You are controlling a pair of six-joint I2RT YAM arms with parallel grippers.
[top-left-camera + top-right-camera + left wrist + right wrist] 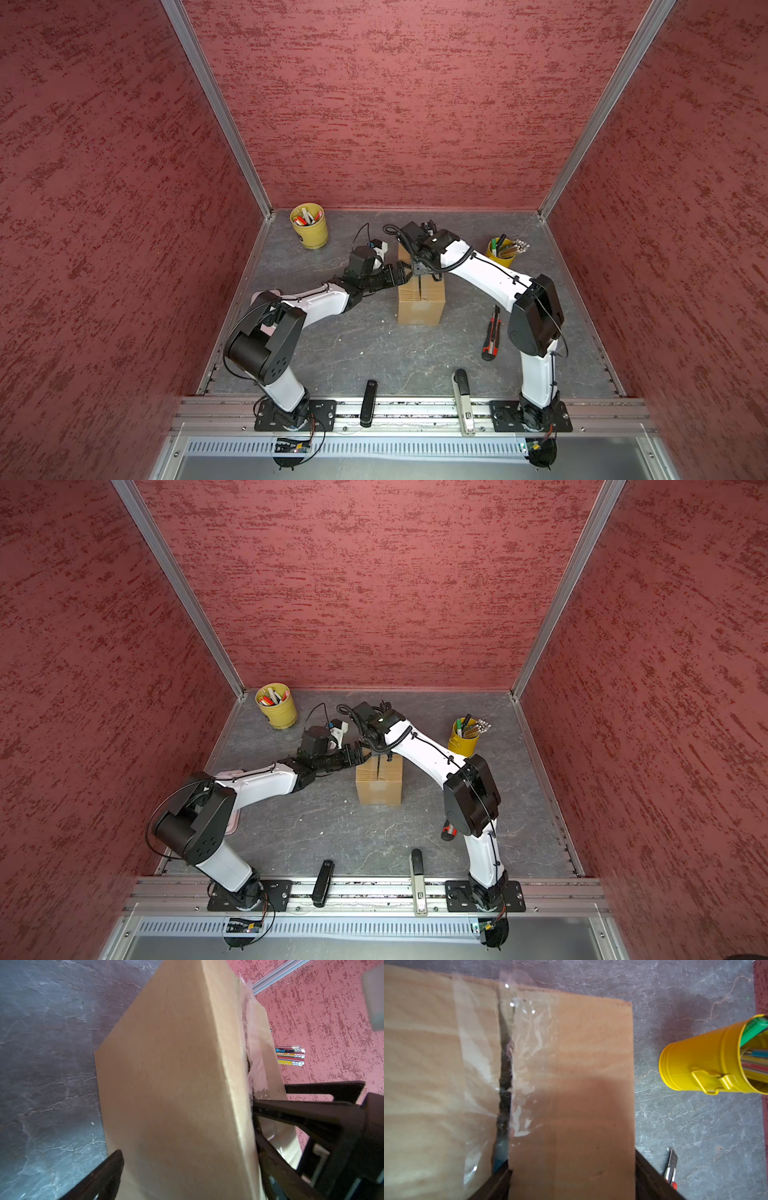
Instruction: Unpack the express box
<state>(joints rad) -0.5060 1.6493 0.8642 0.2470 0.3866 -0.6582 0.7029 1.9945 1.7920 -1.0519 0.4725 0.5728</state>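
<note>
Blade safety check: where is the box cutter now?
In a top view the box cutter lies on the table right of the express box, beside the right arm's elbow.

Both arms, the left arm (324, 301) and the right arm (486, 274), have white link shells joined by bulky black motor housings. Each is mounted on a black base plate (322, 409) with silver screws. A coiled black cable (459, 261) runs along the right forearm, thin black wires loop at the joints, and the left gripper (400, 275) and right gripper (425, 274) are black.
</note>
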